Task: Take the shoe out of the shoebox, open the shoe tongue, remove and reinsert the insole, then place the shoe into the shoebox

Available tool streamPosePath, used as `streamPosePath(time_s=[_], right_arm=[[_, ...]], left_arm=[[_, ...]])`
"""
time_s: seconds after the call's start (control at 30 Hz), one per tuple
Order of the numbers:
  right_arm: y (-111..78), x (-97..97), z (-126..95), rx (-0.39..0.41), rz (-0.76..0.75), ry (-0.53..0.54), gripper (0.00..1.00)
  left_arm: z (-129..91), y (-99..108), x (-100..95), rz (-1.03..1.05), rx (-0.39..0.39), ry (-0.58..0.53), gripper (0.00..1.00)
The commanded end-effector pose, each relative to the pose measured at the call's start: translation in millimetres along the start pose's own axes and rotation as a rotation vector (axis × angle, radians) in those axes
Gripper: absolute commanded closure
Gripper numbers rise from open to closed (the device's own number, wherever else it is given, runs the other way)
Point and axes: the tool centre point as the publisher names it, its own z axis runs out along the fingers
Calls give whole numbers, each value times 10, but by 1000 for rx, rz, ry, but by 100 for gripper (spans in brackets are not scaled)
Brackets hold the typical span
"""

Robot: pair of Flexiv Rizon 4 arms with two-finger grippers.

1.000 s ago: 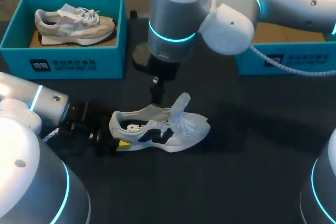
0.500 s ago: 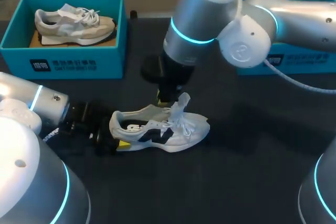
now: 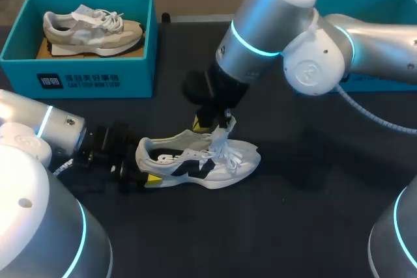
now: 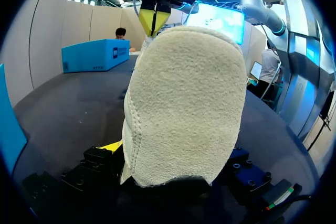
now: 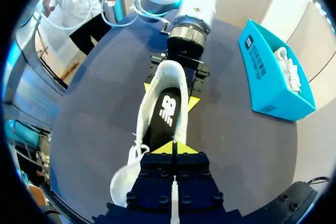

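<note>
Heel clamped between the left fingers [image 5: 193, 103], the shoe [image 3: 195, 161] lay on the counter [image 3: 313, 226]; the right fingers [image 5: 164, 148] — pressed together just above its opening — should, I judged, pinch the tongue [image 3: 226, 128] and ease it forward.

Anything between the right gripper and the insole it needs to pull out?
Nothing visible. The black insole lies exposed in the opening of the white sneaker, directly ahead of the right gripper; the white tongue stands raised toward the toe side.
</note>
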Motion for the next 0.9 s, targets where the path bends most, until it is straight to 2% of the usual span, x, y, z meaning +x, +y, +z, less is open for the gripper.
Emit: streamPosePath(time_s=[0.03,0.17,0.37,0.47,0.67,0.9], right_arm=[[196,28,116,39,3,7,100],[293,84,201,60,5,5,100],[322,70,376,114,9,-57,100],[315,58,425,120,9,-77,100],[231,43,601,146,21,-53,100],[157,136,607,164,40,-19,100]], left_arm=[[75,55,0,-1,-2,1,100],[75,55,0,-1,-2,1,100],[75,55,0,-1,-2,1,100],[75,55,0,-1,-2,1,100],[75,55,0,-1,-2,1,100],[75,55,0,-1,-2,1,100]])
